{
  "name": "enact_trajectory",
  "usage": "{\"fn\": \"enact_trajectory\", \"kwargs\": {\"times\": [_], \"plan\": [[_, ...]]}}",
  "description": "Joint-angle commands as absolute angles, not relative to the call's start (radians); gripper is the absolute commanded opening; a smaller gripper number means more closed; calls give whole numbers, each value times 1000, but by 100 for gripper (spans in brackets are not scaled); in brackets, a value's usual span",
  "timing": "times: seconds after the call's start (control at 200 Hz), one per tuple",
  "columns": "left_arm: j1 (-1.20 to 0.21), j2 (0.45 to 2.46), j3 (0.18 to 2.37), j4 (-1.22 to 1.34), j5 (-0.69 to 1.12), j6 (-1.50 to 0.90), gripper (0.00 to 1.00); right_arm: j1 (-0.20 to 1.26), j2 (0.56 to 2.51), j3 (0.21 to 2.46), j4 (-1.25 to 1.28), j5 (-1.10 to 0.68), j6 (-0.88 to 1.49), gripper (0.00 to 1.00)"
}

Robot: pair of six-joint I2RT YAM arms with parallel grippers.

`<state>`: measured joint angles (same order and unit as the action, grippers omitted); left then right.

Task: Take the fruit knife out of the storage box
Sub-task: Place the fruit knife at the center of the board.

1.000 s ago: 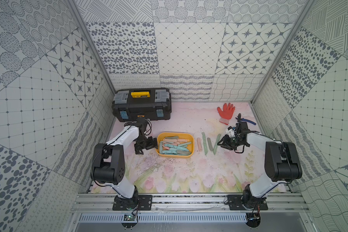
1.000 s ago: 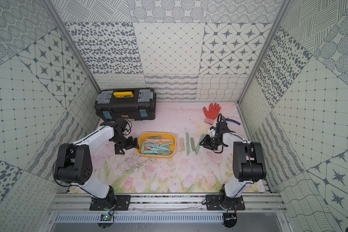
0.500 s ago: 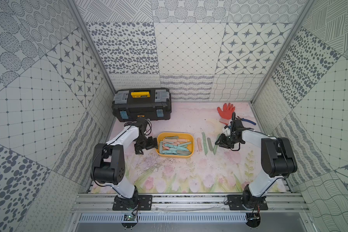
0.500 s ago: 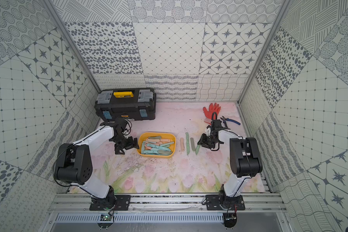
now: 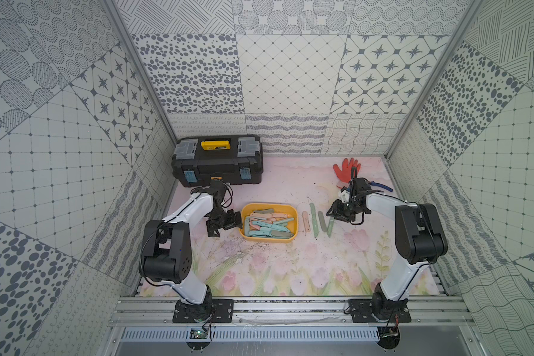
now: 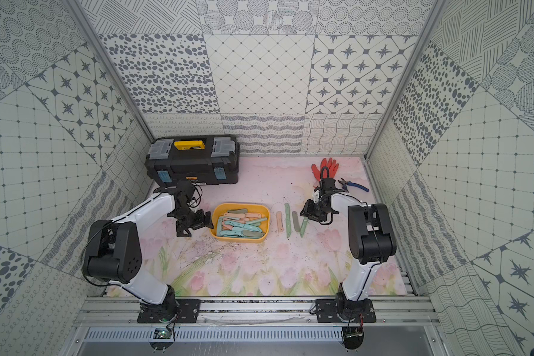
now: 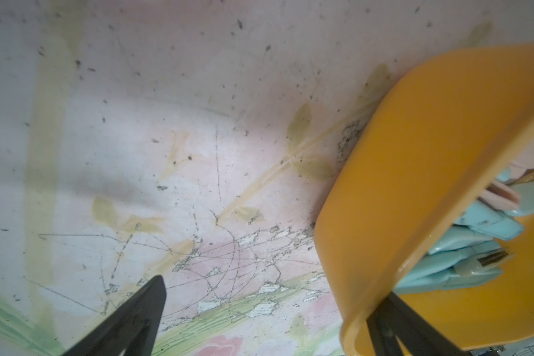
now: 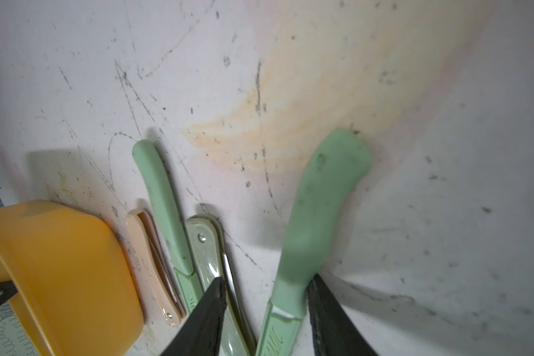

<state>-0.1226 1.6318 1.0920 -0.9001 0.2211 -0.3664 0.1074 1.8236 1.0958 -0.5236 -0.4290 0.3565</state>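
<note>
A floral counter (image 5: 290, 271) carried the yellow storage box (image 5: 269, 205) at centre, with several knives (image 5: 267, 229) piled inside. At its 3 o'clock, 4 knives lay in a row. The right end effector (image 8: 264, 283) stood partly open astride the outermost green fruit knife (image 8: 315, 222), apparently setting it down. The left end effector (image 5: 225, 222), wide, straddled the box's 9 o'clock wall. Next, probably: lift clear, then reach into the box.

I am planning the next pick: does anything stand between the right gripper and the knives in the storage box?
Yes: three knives lie flat on the mat between the right gripper and the storage box, a fourth between its jaws. Nothing taller shows.
</note>
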Motion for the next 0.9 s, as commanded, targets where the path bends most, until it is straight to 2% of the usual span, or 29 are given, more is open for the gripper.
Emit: {"fn": "enact_trajectory", "kwargs": {"times": [0.0,0.65,0.79,0.895], "plan": [[-114,1626,1104,-914,209,-376,98,117,1864,1121,-511,-411,370,48],[-111,1629,1106,-914,213,-376,98,150,1905,1177,-500,-438,383,48],[-110,1628,1106,-913,212,-375,98,151,1874,1172,-499,-426,385,48],[-110,1628,1106,-915,213,-376,98,170,1777,1151,-498,-361,383,49]]}}
